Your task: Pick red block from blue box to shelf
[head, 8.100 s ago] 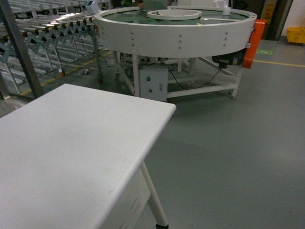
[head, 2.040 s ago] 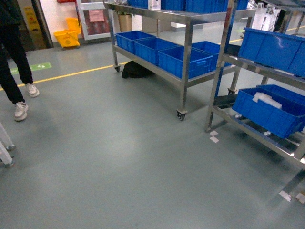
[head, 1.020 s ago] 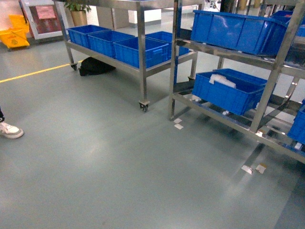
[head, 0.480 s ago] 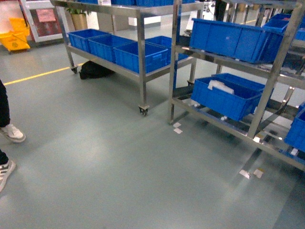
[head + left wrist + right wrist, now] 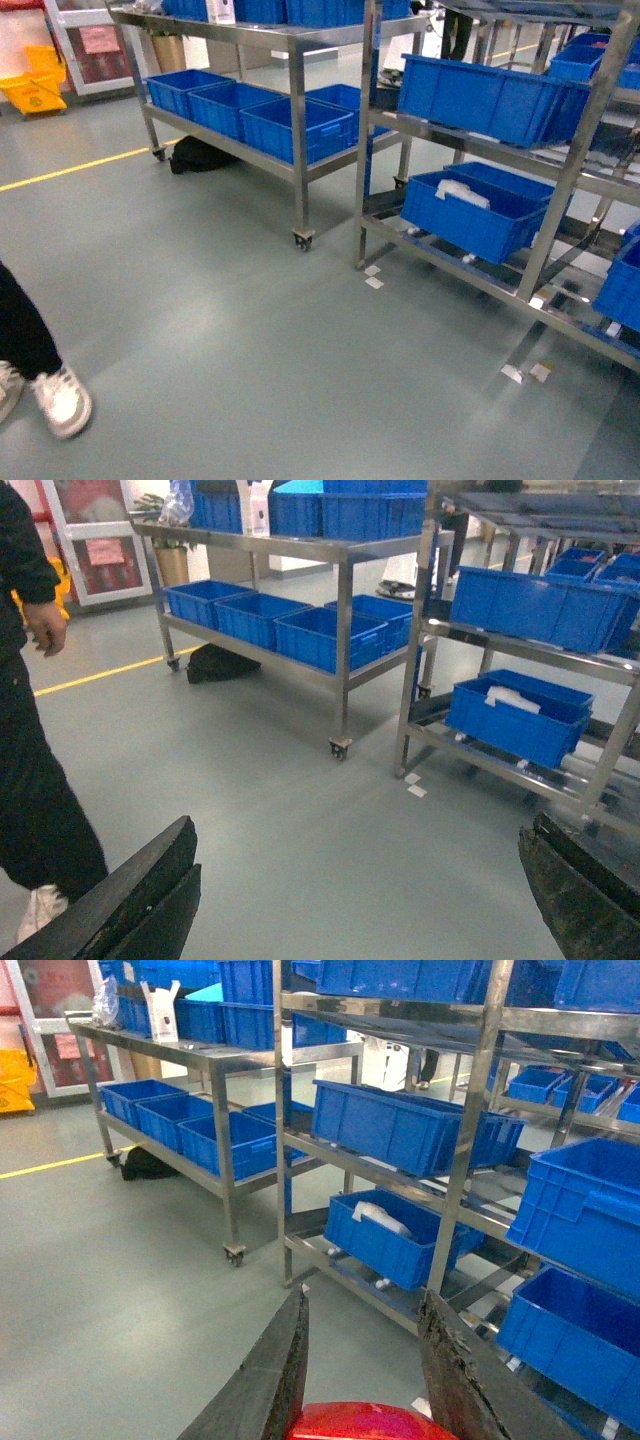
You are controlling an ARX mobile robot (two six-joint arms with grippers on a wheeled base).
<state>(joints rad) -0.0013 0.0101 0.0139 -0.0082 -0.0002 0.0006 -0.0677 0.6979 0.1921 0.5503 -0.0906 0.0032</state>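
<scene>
The red block (image 5: 370,1423) shows at the bottom of the right wrist view, glossy and rounded, gripped between the two dark fingers of my right gripper (image 5: 365,1300). Beyond it stands the shelf (image 5: 460,1160), a steel rack with shiny uprights, which the head view (image 5: 365,130) and the left wrist view (image 5: 410,670) also show. My left gripper (image 5: 360,830) is open wide over bare floor, nothing between its fingers. Blue boxes are in view. Neither gripper shows in the head view.
Royal-blue crates (image 5: 470,215) fill the rack tiers and a wheeled steel cart (image 5: 295,150). A person's leg and shoe (image 5: 60,400) are at the lower left, close by. A black bag (image 5: 200,155) lies under the cart. A yellow bucket (image 5: 35,90) stands far left.
The head view has swung from a white table and round conveyor to the racks. In the last half second the person's shoe has come nearer, at the lower left.
</scene>
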